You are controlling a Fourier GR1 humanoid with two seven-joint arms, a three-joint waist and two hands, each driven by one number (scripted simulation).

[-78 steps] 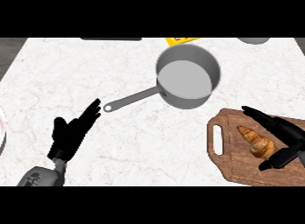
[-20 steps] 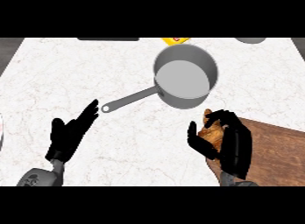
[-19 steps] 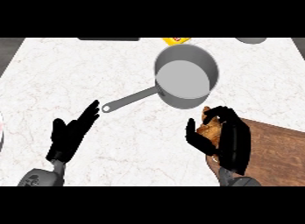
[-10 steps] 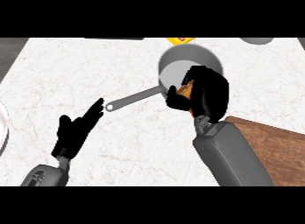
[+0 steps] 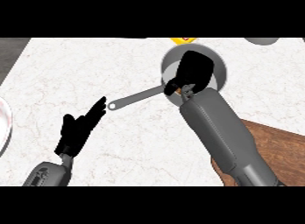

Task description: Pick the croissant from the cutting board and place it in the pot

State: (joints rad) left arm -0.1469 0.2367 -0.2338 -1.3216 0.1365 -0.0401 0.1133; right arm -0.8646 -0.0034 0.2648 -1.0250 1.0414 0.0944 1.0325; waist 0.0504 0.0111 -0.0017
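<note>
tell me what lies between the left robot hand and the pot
In the head view, only the pot's own handle crosses the bare white counter there, its end near the left robot hand.

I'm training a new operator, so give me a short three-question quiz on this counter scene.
1. True or false: the right robot hand, holding the croissant, is over the pot.
2. Where is the cutting board? A) left edge B) lower right C) top middle
3. Fill in: the left robot hand is ___, holding nothing.

Key: 1 true; 2 B; 3 open.
</note>
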